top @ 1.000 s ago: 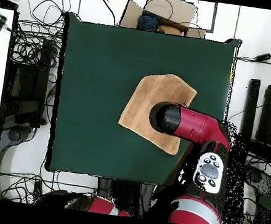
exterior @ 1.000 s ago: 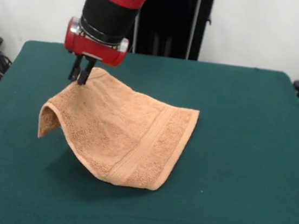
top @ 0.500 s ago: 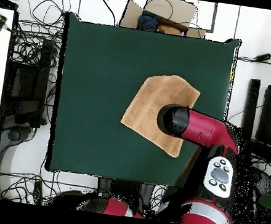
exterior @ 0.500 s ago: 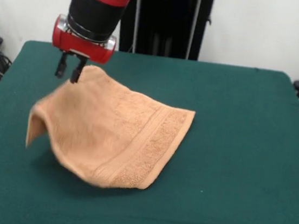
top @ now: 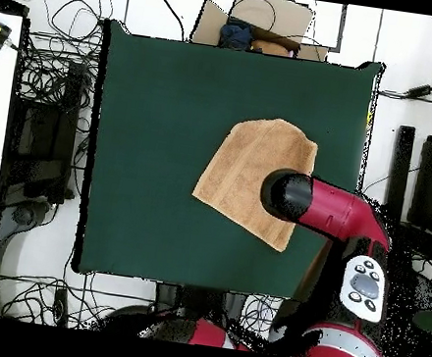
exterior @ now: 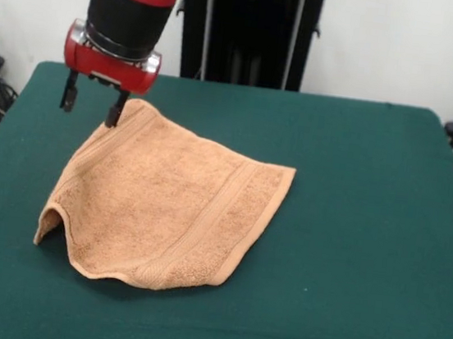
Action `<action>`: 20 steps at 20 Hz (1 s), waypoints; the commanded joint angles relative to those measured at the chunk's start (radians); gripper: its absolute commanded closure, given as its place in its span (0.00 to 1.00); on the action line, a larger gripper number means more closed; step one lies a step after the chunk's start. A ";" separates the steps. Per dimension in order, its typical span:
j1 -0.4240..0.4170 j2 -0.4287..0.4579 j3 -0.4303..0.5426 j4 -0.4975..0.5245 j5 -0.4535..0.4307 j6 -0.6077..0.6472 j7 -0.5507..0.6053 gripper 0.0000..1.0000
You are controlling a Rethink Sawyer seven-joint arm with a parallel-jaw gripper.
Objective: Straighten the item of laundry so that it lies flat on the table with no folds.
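**A:** What is lying nearest the camera?

**B:** Bare dark green desk (exterior: 348, 259) is filling the foreground. Just beyond it, the light orange-tan towel (exterior: 168, 204) is resting left of centre. It is lying mostly spread, with its woven border band running along the right side. The near left corner is curling up off the cloth, so it is not yet fully flat.

**A:** Why is it sitting like that?

**B:** My guess is that the far left corner has been drawn outward to open the towel. The curled near corner is looking like the leftover fold still needing attention.

**A:** And the robot?

**B:** Farther back, the red and black arm is coming down over the towel's far left corner. Its claw (exterior: 92, 102) is hanging with its two fingers spread wide apart and gripping nothing. One finger (exterior: 115, 112) is sitting right at the towel's edge, the other is over bare desk.

**A:** Is anything standing in the way?

**B:** Nothing else is lying on the desk. From overhead, the arm is hiding part of the towel, and tangled cables and a cardboard box are sitting beyond the desk's edges, well apart from the towel.
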 commanded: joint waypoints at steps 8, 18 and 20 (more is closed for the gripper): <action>-0.018 0.008 0.158 0.082 0.004 -0.062 0.106 0.00; -0.310 0.275 0.500 -0.068 -0.065 -0.197 -0.080 0.00; -0.320 0.293 0.521 -0.081 -0.078 -0.199 -0.073 0.00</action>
